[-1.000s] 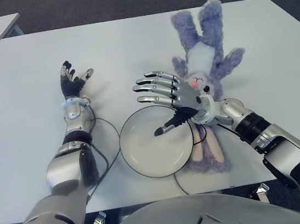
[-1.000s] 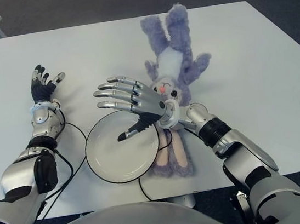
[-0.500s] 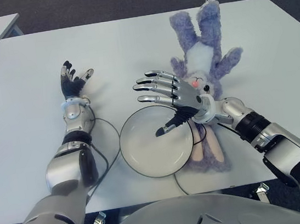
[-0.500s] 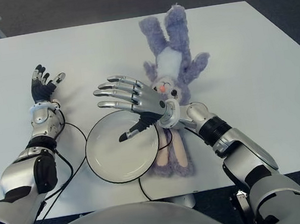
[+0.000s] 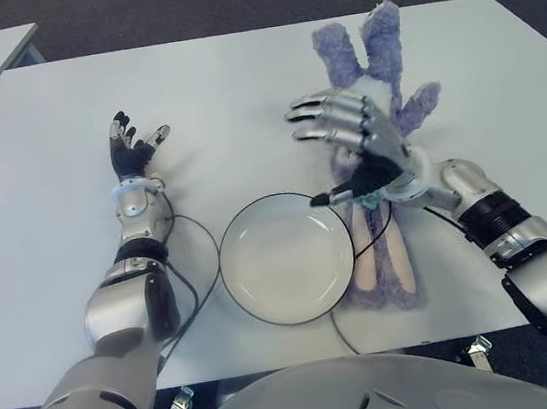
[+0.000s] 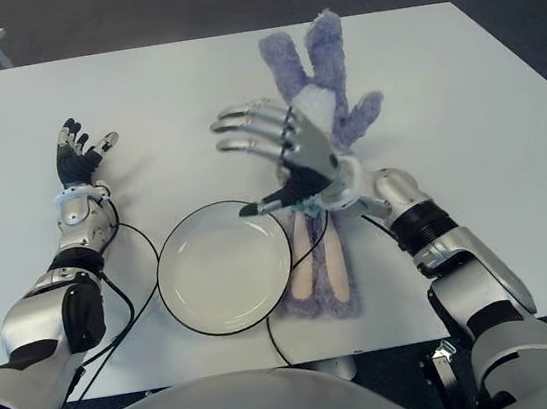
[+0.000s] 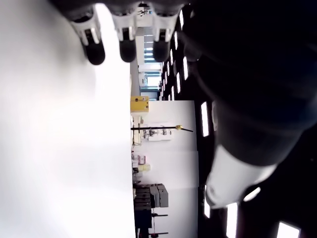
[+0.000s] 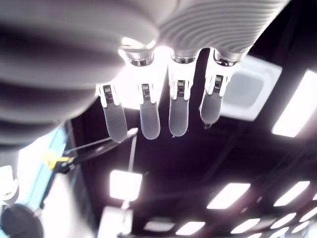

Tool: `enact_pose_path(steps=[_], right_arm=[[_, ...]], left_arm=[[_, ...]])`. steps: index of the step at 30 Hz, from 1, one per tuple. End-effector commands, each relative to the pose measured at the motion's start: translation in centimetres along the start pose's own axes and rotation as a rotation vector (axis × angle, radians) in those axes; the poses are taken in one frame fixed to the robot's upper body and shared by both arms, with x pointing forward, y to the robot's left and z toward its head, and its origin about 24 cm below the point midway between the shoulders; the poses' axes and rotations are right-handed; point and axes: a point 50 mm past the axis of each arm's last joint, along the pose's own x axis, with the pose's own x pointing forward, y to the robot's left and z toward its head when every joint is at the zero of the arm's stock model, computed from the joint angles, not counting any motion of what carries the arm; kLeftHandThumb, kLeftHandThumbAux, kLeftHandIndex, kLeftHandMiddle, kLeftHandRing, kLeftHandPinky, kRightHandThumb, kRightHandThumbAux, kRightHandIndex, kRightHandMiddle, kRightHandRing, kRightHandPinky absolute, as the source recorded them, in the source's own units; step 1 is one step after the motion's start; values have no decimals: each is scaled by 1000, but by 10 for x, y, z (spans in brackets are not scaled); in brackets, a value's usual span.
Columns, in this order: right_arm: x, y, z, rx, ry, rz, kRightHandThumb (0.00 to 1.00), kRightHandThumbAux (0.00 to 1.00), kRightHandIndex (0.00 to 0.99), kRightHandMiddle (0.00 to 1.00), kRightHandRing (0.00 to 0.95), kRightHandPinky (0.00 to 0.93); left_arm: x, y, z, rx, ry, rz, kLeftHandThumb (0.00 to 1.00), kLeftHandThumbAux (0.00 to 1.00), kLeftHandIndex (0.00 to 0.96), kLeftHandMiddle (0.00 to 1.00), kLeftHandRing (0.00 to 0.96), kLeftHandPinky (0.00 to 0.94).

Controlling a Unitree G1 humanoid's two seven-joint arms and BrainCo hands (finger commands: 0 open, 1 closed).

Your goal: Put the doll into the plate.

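Right hand (image 5: 362,147) hovers over the doll (image 5: 385,250), palm down, fingers spread and holding nothing; the right wrist view shows four straight fingertips (image 8: 179,120) against ceiling lights. Its thumb points down toward the far right rim of the plate (image 5: 286,257). The doll, a purple plush rabbit, lies flat on the white table (image 5: 239,98) just right of the plate, outside it. Its long ears, pink on the inside, stretch toward the robot, and its legs point toward the far edge. The ears' left side touches or slightly underlies the plate's right rim; which of the two I cannot tell. The plate is white with a dark rim and has nothing in it.

Left hand (image 5: 132,148) shows well left of the plate, palm facing inward, fingers relaxed and open, holding nothing. A thin black cable (image 5: 197,265) runs from the left forearm along the plate's near-left side, and another cable (image 5: 337,319) curls by the plate's near-right edge.
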Motion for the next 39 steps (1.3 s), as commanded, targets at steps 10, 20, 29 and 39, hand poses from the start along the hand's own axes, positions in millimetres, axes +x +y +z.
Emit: enact_pose_path(steps=[10, 20, 29, 39], right_arm=[[17, -65, 14, 77, 62, -214, 194, 600, 269, 294, 279, 291], [36, -108, 11, 134, 379, -248, 299, 620, 303, 324, 296, 297], [0, -109, 37, -61, 390, -299, 690, 715, 416, 241, 209, 265], [24, -130, 9, -43, 469, -347, 681, 720, 416, 293, 249, 271]], left_arm=[[-72, 4, -110, 28, 484, 20, 0, 826, 24, 17, 0, 23], [-74, 3, -111, 27, 483, 13, 15, 810, 28, 14, 0, 27], [-75, 2, -112, 29, 479, 15, 32, 810, 31, 14, 0, 37], [-76, 1, -113, 23, 486, 13, 40, 804, 31, 20, 3, 37]])
